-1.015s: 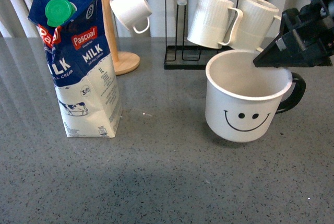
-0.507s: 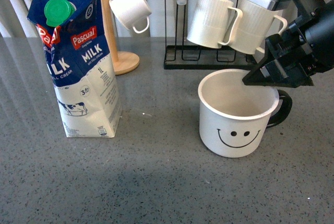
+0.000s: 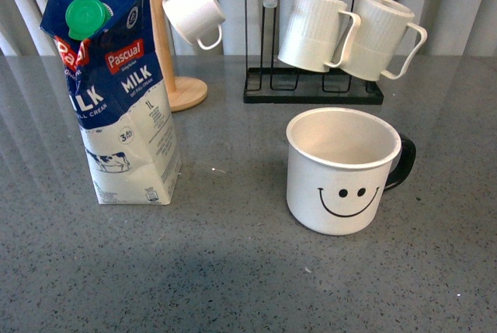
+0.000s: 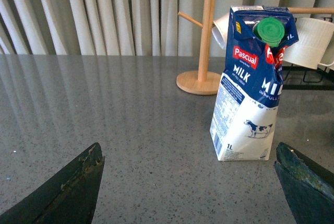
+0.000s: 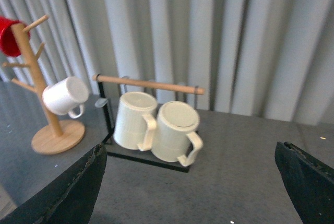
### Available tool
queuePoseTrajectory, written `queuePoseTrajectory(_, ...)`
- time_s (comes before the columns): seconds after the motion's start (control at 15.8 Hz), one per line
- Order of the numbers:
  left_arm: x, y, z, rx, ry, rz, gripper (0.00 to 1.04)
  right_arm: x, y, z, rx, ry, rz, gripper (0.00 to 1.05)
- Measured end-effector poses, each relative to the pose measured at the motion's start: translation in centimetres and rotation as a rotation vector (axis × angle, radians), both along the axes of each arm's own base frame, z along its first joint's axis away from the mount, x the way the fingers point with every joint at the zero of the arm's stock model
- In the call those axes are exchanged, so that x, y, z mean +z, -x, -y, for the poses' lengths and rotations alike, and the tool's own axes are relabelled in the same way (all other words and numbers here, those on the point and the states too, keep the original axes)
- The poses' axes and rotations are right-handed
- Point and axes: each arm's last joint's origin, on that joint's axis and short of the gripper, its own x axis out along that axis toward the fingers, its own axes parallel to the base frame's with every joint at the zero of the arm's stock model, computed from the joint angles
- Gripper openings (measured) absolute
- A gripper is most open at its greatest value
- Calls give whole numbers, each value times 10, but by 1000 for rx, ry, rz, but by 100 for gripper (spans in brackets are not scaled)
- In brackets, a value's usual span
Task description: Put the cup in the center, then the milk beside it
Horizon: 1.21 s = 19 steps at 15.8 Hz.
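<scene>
The cup (image 3: 342, 170), a wide white mug with a black smiley face and black handle, stands upright on the grey table (image 3: 233, 271) right of the middle in the front view, with nothing touching it. The milk (image 3: 116, 92), a blue and white Pascual carton with a green cap, stands at the left; it also shows in the left wrist view (image 4: 253, 83). My left gripper (image 4: 190, 192) is open, low over the table, with the carton ahead near one finger. My right gripper (image 5: 190, 192) is open and empty, raised and facing the rack. Neither arm shows in the front view.
A black rack with a wooden bar (image 3: 311, 77) holds two ribbed cream mugs (image 3: 349, 30) behind the cup. A wooden mug tree (image 3: 167, 53) with a small white cup (image 3: 194, 13) stands behind the carton. Grey curtains hang at the back.
My right gripper has let go of the cup and pulled out of the front view. The cup came down onto the table, a little further left than before.
</scene>
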Motion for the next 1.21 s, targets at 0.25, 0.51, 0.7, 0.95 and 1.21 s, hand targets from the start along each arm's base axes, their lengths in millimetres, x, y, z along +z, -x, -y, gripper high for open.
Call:
queuePoseTrajectory(0.25,0,0,0,0,0,0,98,-46,104,-3,-82,-140,10,98)
queuePoseTrajectory(0.51,0,0,0,0,0,0,98,-88,143,6,-261,-74,22,71)
queuePoseTrajectory(0.7,0,0,0,0,0,0,98,-126,150,7,-271,-18,-36,36)
queuePoseTrajectory(0.95,0,0,0,0,0,0,98,-135,154,7,-273,-8,6,2)
queuePoseTrajectory(1.21,0,0,0,0,0,0,98,-141,154,7,-273,-8,13,2)
